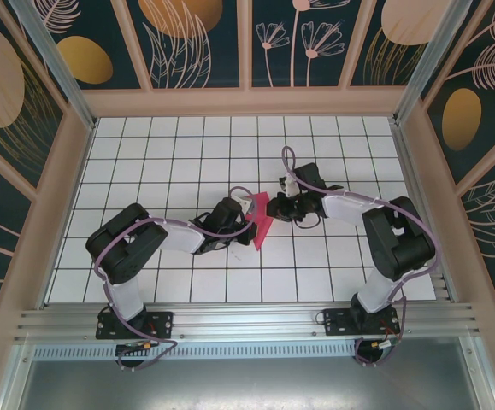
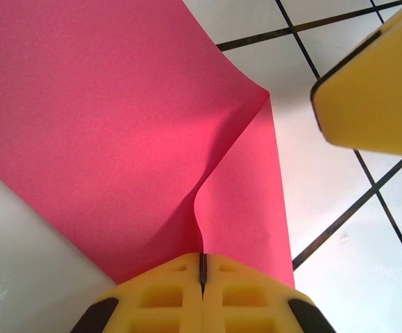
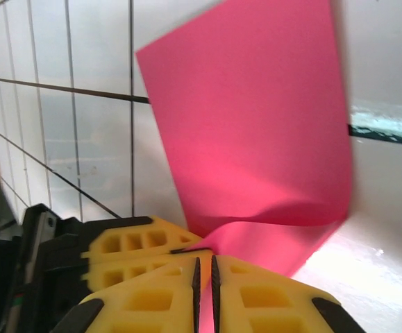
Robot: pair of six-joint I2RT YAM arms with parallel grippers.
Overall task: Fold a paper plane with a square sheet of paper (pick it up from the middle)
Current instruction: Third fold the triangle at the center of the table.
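The square sheet of paper (image 1: pixel 260 220) is plain magenta-pink and lies bent between the two arms at the table's middle. My left gripper (image 1: pixel 245 209) is shut on its edge; in the left wrist view the yellow pads (image 2: pixel 202 267) pinch the sheet (image 2: pixel 117 125), which curls into two flaps. My right gripper (image 1: pixel 279 205) faces it from the right. In the right wrist view its jaws (image 3: pixel 205 277) stand a narrow crack apart, with the sheet (image 3: pixel 256 125) running down into the gap. The left fingers (image 3: pixel 138 243) lie right beside them. The paper plane is out of view.
White tiled table (image 1: pixel 170 145) with dark grid lines, walled by a wooden frame (image 1: pixel 247 102) with patterned panels. One yellow finger (image 2: pixel 374 90) of the right gripper hangs at the upper right of the left wrist view. An aluminium rail (image 1: pixel 247 320) runs along the near edge.
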